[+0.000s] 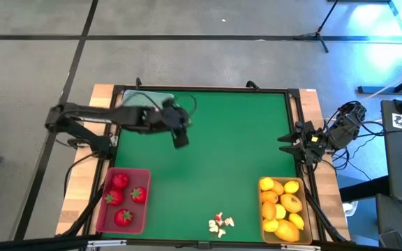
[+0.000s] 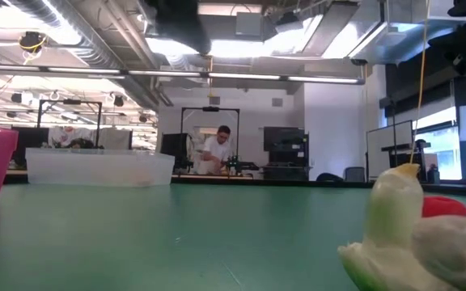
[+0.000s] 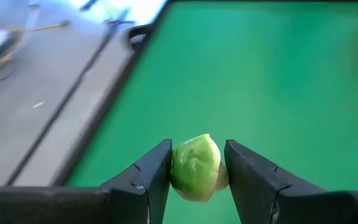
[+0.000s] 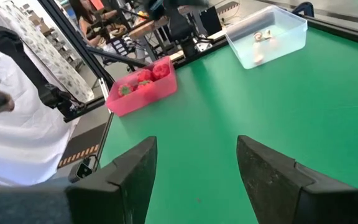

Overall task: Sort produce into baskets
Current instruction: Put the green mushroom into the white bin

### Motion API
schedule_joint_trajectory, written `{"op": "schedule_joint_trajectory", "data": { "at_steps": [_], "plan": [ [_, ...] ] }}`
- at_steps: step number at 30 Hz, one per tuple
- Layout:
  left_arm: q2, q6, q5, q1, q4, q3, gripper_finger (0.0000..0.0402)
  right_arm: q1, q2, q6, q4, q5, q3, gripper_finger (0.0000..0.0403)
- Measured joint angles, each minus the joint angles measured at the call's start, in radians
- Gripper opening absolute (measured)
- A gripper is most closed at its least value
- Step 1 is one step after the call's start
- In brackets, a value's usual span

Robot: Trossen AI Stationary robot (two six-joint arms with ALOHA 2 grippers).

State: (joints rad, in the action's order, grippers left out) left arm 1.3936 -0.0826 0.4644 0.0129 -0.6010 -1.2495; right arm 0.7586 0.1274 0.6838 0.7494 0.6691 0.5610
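**Left claw clamped on a small green piece**

We see the green table (image 1: 215, 153) spread beneath the left gripper (image 3: 197, 171), which hangs just beside the clear basket (image 1: 142, 99). Well off from it sit the yellow basket (image 1: 265, 223) of lemons (image 1: 290, 203) and the pink basket (image 1: 102, 216) of strawberries (image 1: 120, 181). The right gripper (image 4: 194, 165) waits at the table's right edge, fingers apart and empty. Between those two baskets lie the white-and-red bits (image 1: 220, 223). Smallest, the green piece (image 3: 195, 167) is pinched between the left fingers (image 3: 151, 180).
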Motion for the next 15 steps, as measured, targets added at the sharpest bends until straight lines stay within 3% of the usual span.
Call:
{"op": "schedule_joint_trajectory", "data": {
  "at_steps": [6,15],
  "plan": [
    [-0.133,-0.042,0.05,0.135,-0.088,0.036,0.0143,0.0,0.004,0.0,0.004,0.0,0.0,0.0221],
    [-0.397,-0.124,0.057,0.292,0.014,0.362,0.0143,0.0,0.004,0.018,0.011,-0.005,0.0,0.0221]
  ]
}}
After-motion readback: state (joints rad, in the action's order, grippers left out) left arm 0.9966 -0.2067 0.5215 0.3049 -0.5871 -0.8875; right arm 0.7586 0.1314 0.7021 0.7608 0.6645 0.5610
